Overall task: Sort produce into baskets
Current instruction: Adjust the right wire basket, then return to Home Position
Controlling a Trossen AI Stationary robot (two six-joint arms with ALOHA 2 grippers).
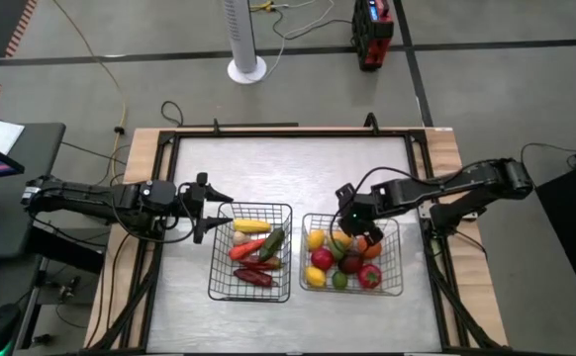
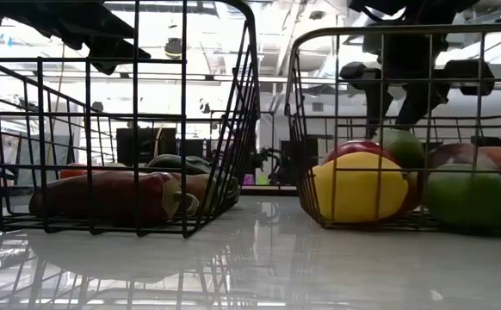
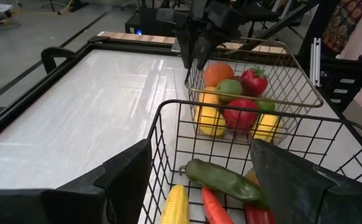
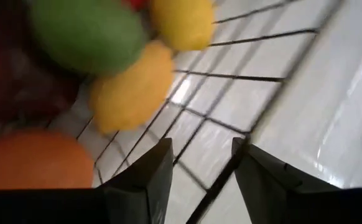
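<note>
Sorting looks nearly done, judging by the bare tabletop (image 1: 288, 178): no loose produce visible outside the wire. Left basket (image 1: 250, 293) holding the long pieces: corn cob (image 1: 251, 226), green pepper (image 1: 272, 243), a long red-orange piece (image 1: 246, 249), dark red chili (image 1: 253, 278), plus a whitish garlic (image 1: 240, 238). Right basket (image 1: 390, 289) holding the round ones: lemon (image 1: 316, 239), red apple (image 1: 322, 259), lime (image 1: 339, 281), an orange (image 1: 370, 249), a red strawberry-like piece (image 1: 369, 277).

Left gripper (image 1: 200, 210) parked at the left basket's far-left rim, fingers (image 3: 126, 180) spread wide and empty, straddling the wire corner in the left wrist view. Right gripper (image 1: 351, 222) low over the far side of the right basket, fingers (image 4: 140, 180) apart with nothing between them, at about rim height near the yellow fruit (image 4: 131, 87) and orange.

Step in hand, by the look of it: release finished over the right basket, withdrawal due. Best done by lifting straight up first, fingers kept apart, clear of the rim wire before any sideways swing; a snagged finger would drag the light basket and spill the pile. Left arm better raised off the rim too.
</note>
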